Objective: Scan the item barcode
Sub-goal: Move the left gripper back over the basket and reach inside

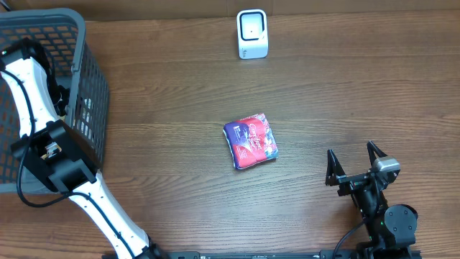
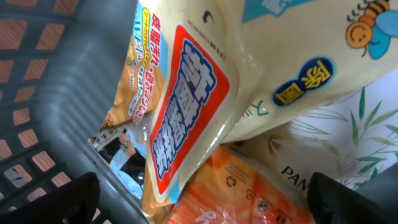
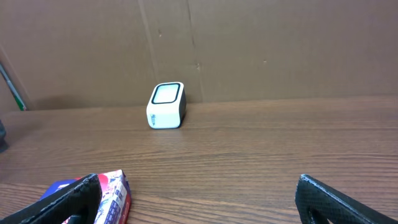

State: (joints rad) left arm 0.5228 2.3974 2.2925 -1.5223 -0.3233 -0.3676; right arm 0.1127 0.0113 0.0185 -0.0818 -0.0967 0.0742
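Near the middle of the wooden table (image 1: 180, 86), a red-and-blue snack packet (image 1: 250, 141) is lying flat with its printed face up, apart from everything else. Bare wood is being shown on all sides of it. The packet is nearly square, so no clear long axis can be told. Its edges are turned slightly off the table's edges, with the far edge rising toward the right in the overhead view.

At the far edge of the table, a white barcode scanner (image 1: 252, 34) is standing upright against a brown cardboard wall (image 3: 249, 43), well apart from the packet.

At the left edge, a grey mesh basket (image 1: 86, 79) is being occupied by the left arm, which is reaching down inside it. The left gripper (image 2: 211, 199) is being held spread wide with nothing between its fingers, just above a cream pouch with a red label (image 2: 193, 118), an orange packet (image 2: 242, 193) and a white pack printed with bamboo leaves (image 2: 336, 143). Little room is being left there by the basket wall.

At the near right, the right gripper (image 1: 354, 160) is being held wide open and empty, well above the table, facing the scanner, with the snack packet near its left finger.
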